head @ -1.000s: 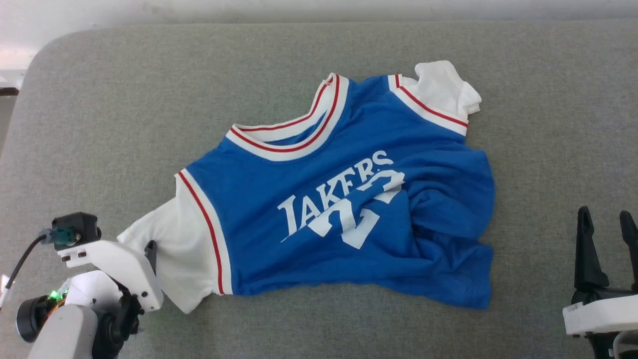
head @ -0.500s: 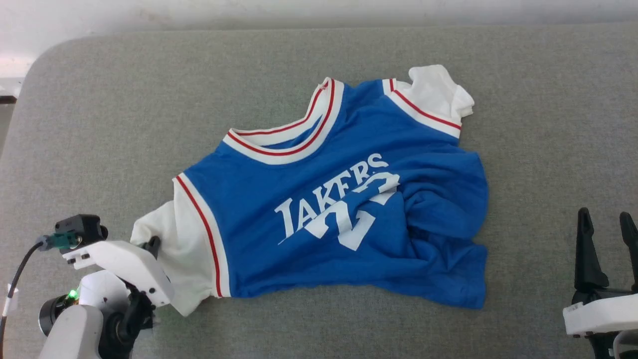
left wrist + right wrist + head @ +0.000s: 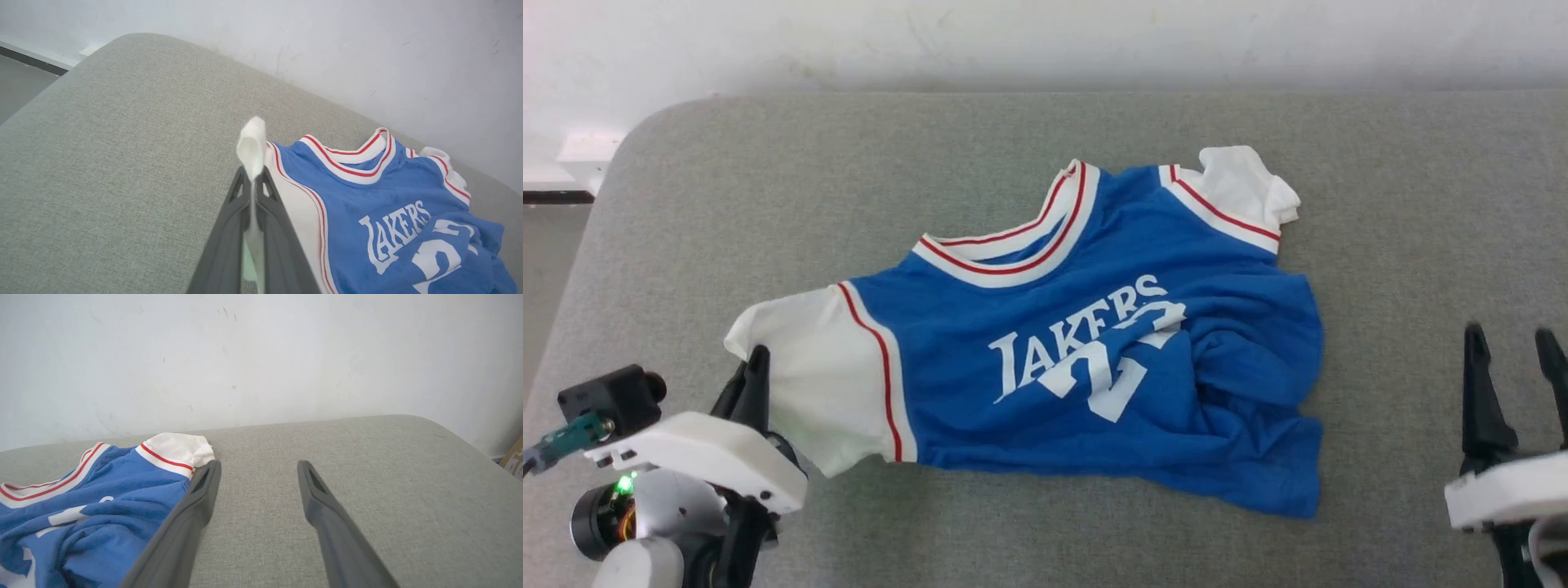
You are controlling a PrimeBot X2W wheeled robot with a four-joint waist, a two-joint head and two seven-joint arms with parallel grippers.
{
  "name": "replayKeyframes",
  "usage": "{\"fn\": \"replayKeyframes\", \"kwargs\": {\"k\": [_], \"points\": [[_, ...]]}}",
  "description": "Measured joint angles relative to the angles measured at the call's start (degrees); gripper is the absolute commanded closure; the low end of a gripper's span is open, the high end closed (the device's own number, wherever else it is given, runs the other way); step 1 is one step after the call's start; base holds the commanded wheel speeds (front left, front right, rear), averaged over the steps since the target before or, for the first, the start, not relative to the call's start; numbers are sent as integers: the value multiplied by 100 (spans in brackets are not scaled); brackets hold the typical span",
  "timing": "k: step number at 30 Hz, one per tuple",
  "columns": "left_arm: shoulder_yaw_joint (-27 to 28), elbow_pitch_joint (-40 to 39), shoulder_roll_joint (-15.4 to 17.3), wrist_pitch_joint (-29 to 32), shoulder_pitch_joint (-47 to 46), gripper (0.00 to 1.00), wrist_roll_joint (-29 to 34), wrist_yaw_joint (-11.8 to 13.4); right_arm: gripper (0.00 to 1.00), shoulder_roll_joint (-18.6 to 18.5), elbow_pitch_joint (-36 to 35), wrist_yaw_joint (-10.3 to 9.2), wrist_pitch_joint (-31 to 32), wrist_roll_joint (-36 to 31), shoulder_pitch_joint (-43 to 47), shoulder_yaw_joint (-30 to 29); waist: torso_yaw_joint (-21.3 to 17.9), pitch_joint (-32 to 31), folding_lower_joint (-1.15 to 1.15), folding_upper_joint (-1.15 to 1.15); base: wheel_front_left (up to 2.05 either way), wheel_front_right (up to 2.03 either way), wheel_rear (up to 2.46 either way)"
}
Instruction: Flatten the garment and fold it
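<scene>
- Garment [image 3: 1094, 359] lies chest-up in the middle of the grey padded surface [image 3: 727, 212], collar [image 3: 1013, 253] toward the far side; flattening is barely begun, and no fold is made.
- My left gripper [image 3: 758, 363] is clenched on the edge of the white left sleeve [image 3: 809, 384] at the near left; the left wrist view shows white cloth pinched between my fingers [image 3: 229, 232] and poking out past their tips.
- My right gripper [image 3: 1511, 339] hangs released at the near right, jaws wide, well apart from the cloth.
- Body is royal blue with white lettering and a number; white-and-red stripes edge the neck and armholes; the left half lies fairly smooth.
- Right half is bunched; deep wrinkles cross the number; the hem [image 3: 1282, 482] is rumpled at the near right; the far right sleeve [image 3: 1245, 184] is crumpled on itself.
- Left to do, as I judge it: draw sleeves and hem out flat, then fold.
</scene>
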Motion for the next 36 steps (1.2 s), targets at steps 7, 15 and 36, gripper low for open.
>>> {"fn": "replayKeyframes", "kwargs": {"k": [7,15,36], "points": [[-194,-603,-96,15,120,100,9,25,0,-2,-472,0,1357,-326,-1372,187,105,84,1,0,0,0,0],[-428,-736,-141,7,-163,100,52,-69,0,-444,231,0,3349,-345,-3311,316,210,512,1,0,0,0,0],[-1065,-377,-403,-127,-1026,100,149,-437,0,-602,2599,0,4922,-1078,-4880,10,1114,1591,1,0,0,0,0]]}}
